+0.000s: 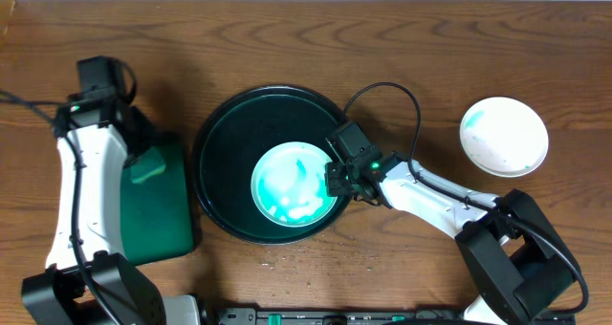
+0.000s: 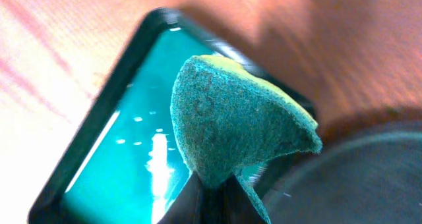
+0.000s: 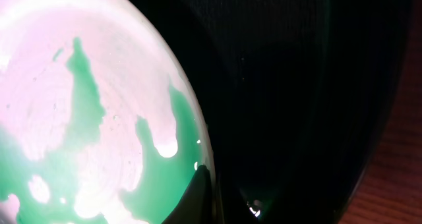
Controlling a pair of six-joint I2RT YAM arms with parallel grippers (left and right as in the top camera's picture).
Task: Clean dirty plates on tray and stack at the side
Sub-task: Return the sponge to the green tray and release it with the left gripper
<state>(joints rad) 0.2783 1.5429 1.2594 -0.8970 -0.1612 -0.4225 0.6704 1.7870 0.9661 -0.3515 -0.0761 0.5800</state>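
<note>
**Entry: plate-cleaning station, one plate held for wiping**

- Round tray point(image 1: 229, 134): set at the middle of the table point(image 1: 287, 38). One plate is seen on it.
- Smeared plate point(image 1: 292, 193): laid in the near right part of the round tray, its face covered in wet teal-green blotches. It is judged to be the piece now in hand.
- Right gripper point(image 1: 337, 180): closed tight on the right rim of the smeared plate. The rim is pinched, it seems, so that the plate is steadied against wiping.
- Left gripper point(image 2: 214, 191): clamped shut on the lower corner of the sponge point(image 2: 237, 112), which is carried with its green scouring face outward.
- Rectangular tray point(image 1: 163, 229): placed just left of the round tray, with teal liquid shown in it. The sponge is held above it, presumably for wetting within short reach of the plate.
- Second plate point(image 1: 504, 136): set apart on the table at the far right, nearly white. It is taken as the start of the side stack.
</note>
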